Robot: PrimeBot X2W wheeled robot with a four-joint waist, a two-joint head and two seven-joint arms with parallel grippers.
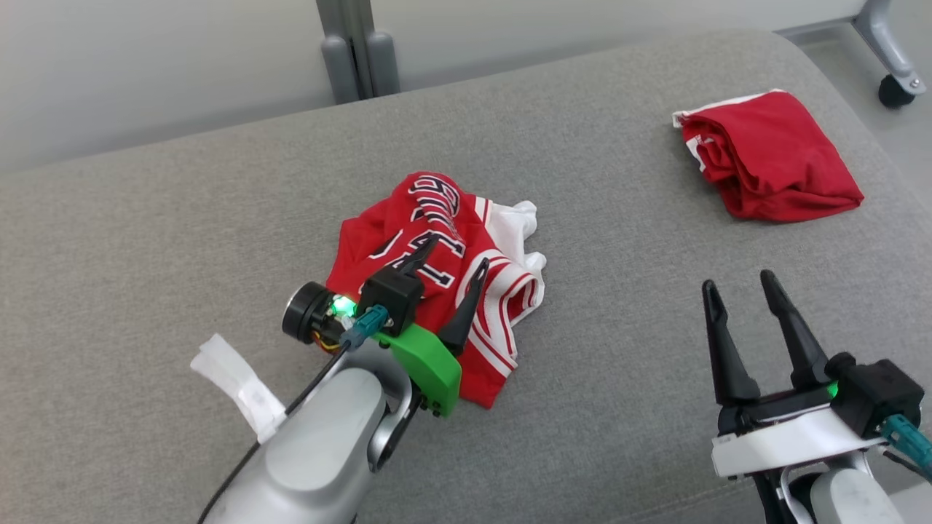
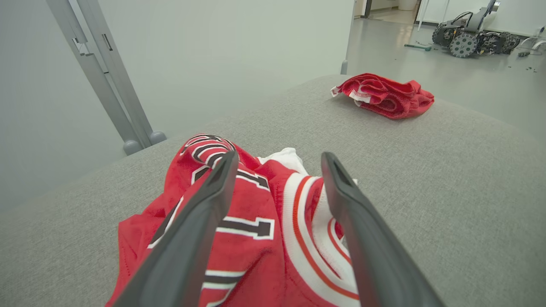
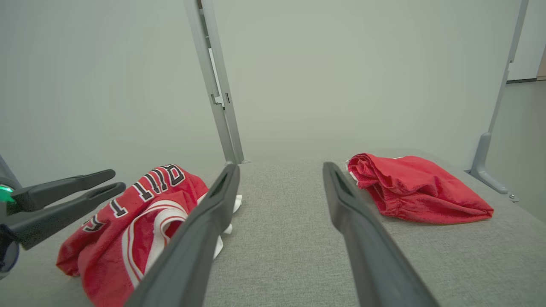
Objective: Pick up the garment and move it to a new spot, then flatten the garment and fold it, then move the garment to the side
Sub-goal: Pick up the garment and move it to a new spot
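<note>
The garment (image 1: 378, 240) is a red jersey with white trim and black-and-white lettering, lying crumpled in the middle of the grey padded surface (image 1: 218, 218). My left gripper (image 1: 459, 251) hovers just over it, open, with nothing between its fingers. Along those fingers the left wrist view has the jersey (image 2: 256, 204) under the left gripper (image 2: 280, 156). My right gripper (image 1: 737, 280) stands open and empty over bare grey fabric at the lower right, apart from the jersey. From the right gripper (image 3: 280, 165) the jersey (image 3: 128, 226) lies to the left under the left gripper (image 3: 116, 179).
A second red garment (image 1: 772, 156), (image 2: 384, 96), (image 3: 413, 187) lies bunched near the surface's far right edge. A grey post (image 1: 357, 51) rises behind the surface. A castor wheel (image 1: 895, 91) stands on the floor at top right. Bare grey fabric stretches to the left.
</note>
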